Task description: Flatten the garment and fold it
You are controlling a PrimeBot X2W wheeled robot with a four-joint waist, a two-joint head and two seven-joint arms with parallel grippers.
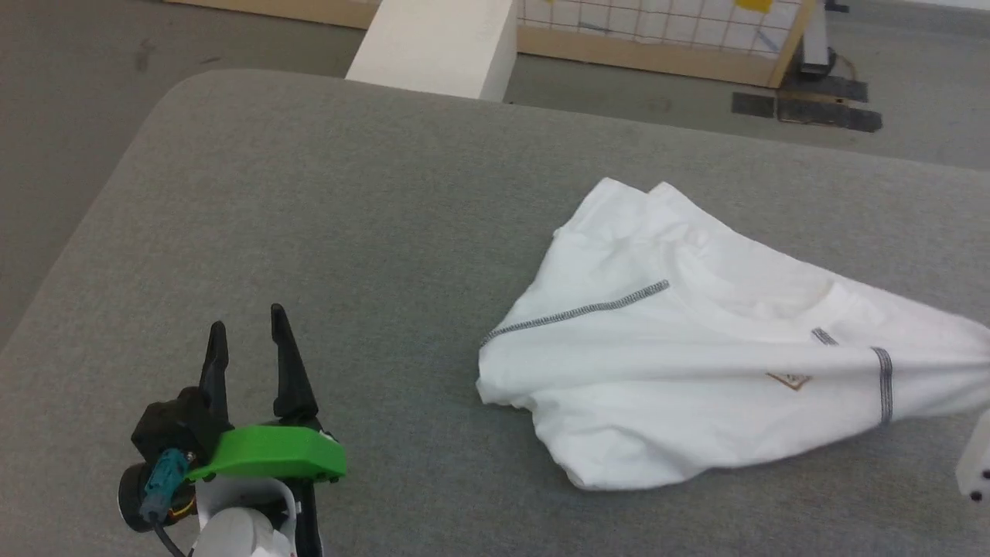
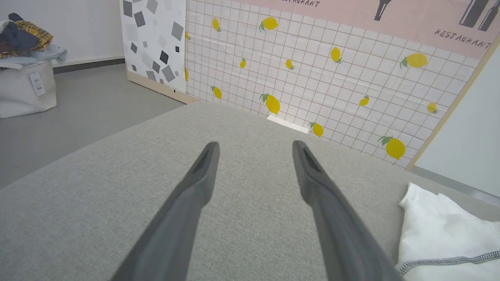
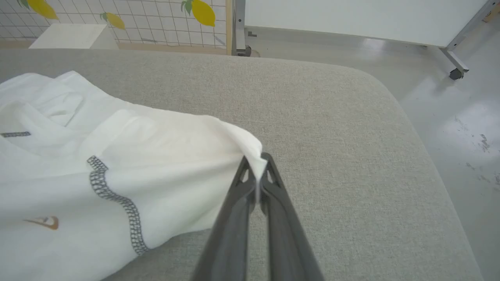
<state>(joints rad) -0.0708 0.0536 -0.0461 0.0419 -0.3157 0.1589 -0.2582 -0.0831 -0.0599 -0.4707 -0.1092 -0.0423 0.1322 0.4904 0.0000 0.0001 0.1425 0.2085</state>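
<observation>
White thin fabric: the garment (image 1: 696, 348) lies crumpled well to the right of the left gripper (image 1: 249, 333), whose jaws stand spread and empty. The right gripper (image 3: 256, 168) pinches its edge. Limp, light cloth; grasp hems or corners.

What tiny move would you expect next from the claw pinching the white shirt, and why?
Probably the right gripper should pull its pinched edge outward to spread the fabric: the garment lies bunched and creased, and the left gripper stands open, well clear of it.
</observation>
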